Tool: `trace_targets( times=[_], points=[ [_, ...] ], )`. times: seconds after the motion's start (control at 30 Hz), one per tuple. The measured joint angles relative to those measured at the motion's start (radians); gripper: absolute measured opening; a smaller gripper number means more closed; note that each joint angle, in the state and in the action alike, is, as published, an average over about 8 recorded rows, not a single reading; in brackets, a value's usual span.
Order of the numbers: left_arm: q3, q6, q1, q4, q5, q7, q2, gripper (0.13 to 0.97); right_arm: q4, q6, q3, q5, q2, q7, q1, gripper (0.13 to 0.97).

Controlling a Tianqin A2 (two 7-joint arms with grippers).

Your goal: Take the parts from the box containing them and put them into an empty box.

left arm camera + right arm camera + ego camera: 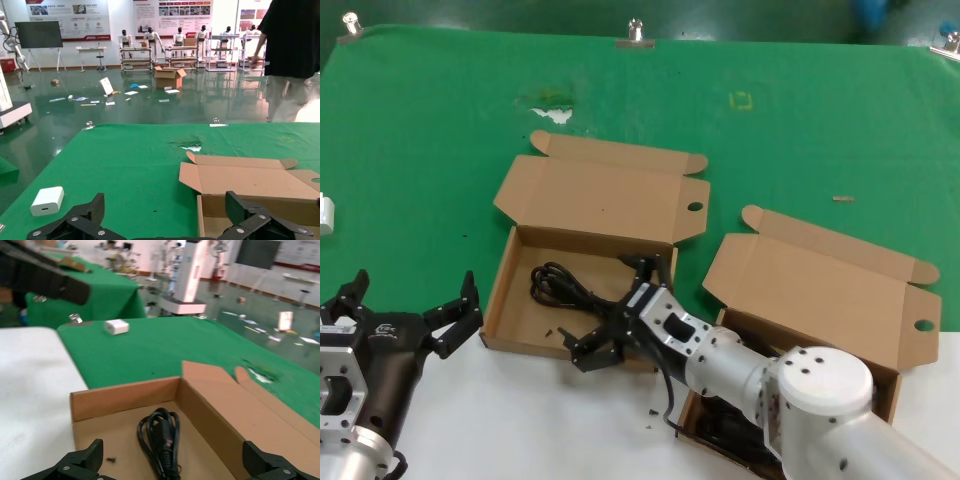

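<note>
**Over the left box, right tool released above a coiled cable**

Above the near half of the left box (520,300), the right tool (625,315) hangs with its black fingers (592,352) spread wide and nothing between them. One power cable (565,285), a loose black coil, lies on this box's floor just beyond and to the left of the tool, its lead trailing back under the fingers; whether the tool touches it cannot be told. In the right wrist view the same coil (161,440) sits between the two spread fingertips (75,465), lower down on the cardboard floor. A few dark specks (552,332) mark the floor near the front wall.

The second box (840,300) stands to the right on the desk (420,130), its tabbed lid laid back, mostly hidden by the right arm. More black cable (720,430) shows in its near corner.

The left tool (410,305) waits at the near left edge, apart from both boxes, fingers splayed and empty. A small white adapter (47,200) lies on the green cloth off to the left.
</note>
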Motion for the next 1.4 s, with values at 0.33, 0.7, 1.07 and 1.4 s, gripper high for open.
trace_targets(
  times=[0.33, 0.7, 1.07, 1.4],
  points=[
    [0.000, 0.000, 0.000, 0.000, 0.000, 0.000, 0.000, 0.892, 0.171, 0.056, 0.153, -0.061, 0.040, 0.103, -0.149, 0.966],
    [0.000, 0.000, 0.000, 0.000, 0.000, 0.000, 0.000, 0.959, 0.362, 0.118, 0.323, -0.130, 0.084, 0.217, -0.312, 0.966],
    [0.000, 0.000, 0.000, 0.000, 0.000, 0.000, 0.000, 0.966, 0.551, 0.180, 0.491, -0.198, 0.128, 0.331, -0.476, 0.966],
    [0.000, 0.000, 0.000, 0.000, 0.000, 0.000, 0.000, 0.966, 0.723, 0.236, 0.645, -0.259, 0.168, 0.434, -0.625, 0.966]
  ],
)
